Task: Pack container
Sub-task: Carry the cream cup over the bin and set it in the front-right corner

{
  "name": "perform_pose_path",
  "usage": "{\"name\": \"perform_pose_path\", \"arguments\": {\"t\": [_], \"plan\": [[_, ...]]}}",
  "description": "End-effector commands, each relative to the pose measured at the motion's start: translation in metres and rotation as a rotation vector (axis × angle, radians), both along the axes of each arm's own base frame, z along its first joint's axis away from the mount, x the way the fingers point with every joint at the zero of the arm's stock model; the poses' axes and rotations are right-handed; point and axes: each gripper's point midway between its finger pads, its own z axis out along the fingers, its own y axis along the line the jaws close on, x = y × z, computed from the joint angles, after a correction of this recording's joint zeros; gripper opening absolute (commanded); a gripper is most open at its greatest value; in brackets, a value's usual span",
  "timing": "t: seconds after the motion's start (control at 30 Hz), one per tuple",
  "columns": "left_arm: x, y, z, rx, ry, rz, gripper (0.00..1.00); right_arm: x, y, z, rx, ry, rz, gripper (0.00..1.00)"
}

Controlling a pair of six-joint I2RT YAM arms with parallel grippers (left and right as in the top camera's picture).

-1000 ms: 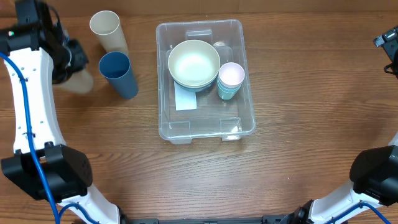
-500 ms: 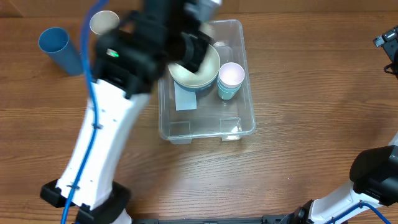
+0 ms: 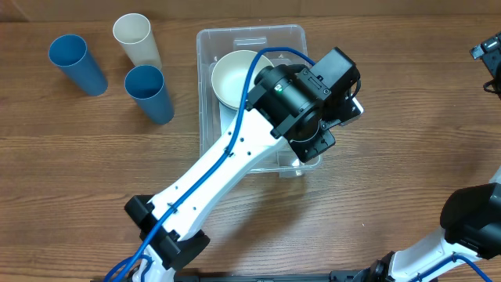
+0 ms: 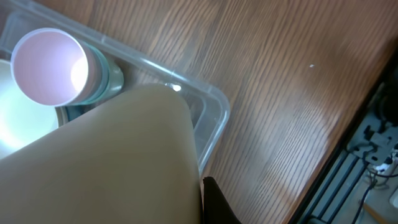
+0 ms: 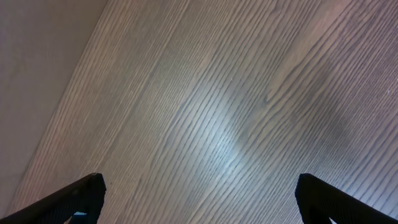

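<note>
Container (image 3: 250,37), clear plastic, rounded corners

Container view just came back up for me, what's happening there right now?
The left arm is stretched over the container, with a tan cup apparently gripped close under its wrist camera, above one corner of the container. Inside sit a pale bowl and a pink cup nested in teal cups. Two blue cups and a cream cup stand outside on the table. The right pincer hangs open over the wood.

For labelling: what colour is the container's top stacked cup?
Top cup: pale pink, best in left wrist view.
</note>
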Motion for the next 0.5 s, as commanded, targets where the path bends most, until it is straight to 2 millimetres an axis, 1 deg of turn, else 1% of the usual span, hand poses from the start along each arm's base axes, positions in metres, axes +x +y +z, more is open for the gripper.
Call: {"name": "perform_pose_path", "arguments": {"t": [0.0,0.1,0.2,0.33,0.47], "plan": [[0.008,0.003,-0.007,0.035,-0.014,0.030,0.04,-0.002,-0.002,0.019,-0.026,-0.044,-0.012,1.00],[0.005,0.006,-0.009,0.050,0.004,0.043,0.04,-0.002,-0.002,0.019,-0.026,-0.045,-0.012,1.00],[0.002,0.010,-0.021,0.088,0.037,0.047,0.04,-0.002,-0.002,0.019,-0.026,-0.045,-0.012,1.00],[0.010,0.001,-0.051,0.103,0.048,0.047,0.04,-0.002,-0.002,0.019,-0.026,-0.045,-0.012,1.00],[0.018,-0.003,-0.074,0.115,0.035,0.054,0.04,-0.002,-0.002,0.019,-0.026,-0.044,-0.012,1.00]]}}
